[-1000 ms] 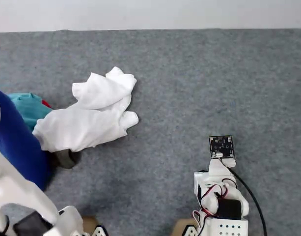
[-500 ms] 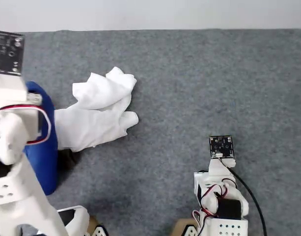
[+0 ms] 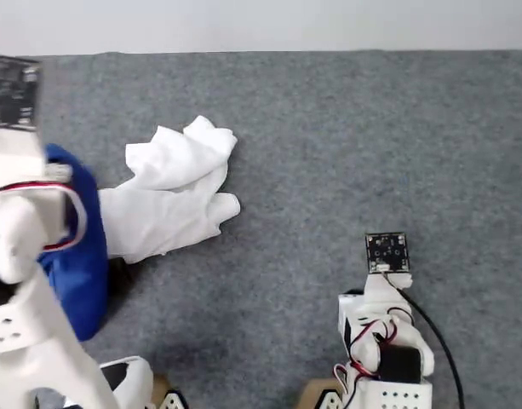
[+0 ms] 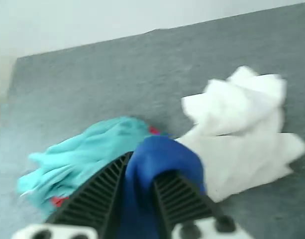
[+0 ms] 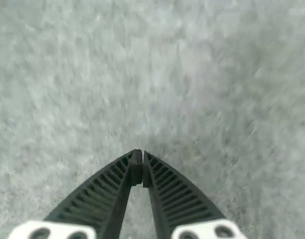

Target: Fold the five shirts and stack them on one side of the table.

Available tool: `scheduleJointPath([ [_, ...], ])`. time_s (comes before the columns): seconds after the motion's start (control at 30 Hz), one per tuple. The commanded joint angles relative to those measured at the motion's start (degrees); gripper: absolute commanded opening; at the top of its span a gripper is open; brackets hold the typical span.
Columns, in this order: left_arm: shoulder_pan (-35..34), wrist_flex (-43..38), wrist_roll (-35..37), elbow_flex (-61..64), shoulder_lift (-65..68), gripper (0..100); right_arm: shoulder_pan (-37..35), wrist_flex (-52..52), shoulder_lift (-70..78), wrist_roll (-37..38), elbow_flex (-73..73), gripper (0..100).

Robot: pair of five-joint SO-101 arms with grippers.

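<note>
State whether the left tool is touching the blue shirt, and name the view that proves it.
Touching. The left wrist view shows the blue shirt pinched in the left tool, cloth bulging past its tips.

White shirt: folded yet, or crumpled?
Crumpled: the white shirt lies in an uneven, bunched heap on the grey table, no flat edges.

Bright, even, diffuse light; soft faint shadows under white shirt [image 3: 169, 211] edges on grey table [image 3: 371, 128].
</note>
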Motion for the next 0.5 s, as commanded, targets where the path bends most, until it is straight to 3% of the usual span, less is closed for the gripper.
scheduleJointPath([
  [0.0,-13.71,-3.25,-6.15,-0.13,-1.49,1,0.22,-0.13,-0.31,0.35,-6.59,0.9],
  [0.17,-30.33,-12.31,-11.96,1.89,-0.53,1,0.22,-0.13,-0.31,0.35,-12.84,0.9],
  [0.37,-34.55,-16.62,-12.31,6.02,2.99,2,0.31,-0.13,-0.31,0.35,-18.81,0.9],
  [0.47,-34.64,-15.47,-12.31,6.11,4.84,10,0.31,-0.13,-0.31,0.35,-21.71,0.9],
])
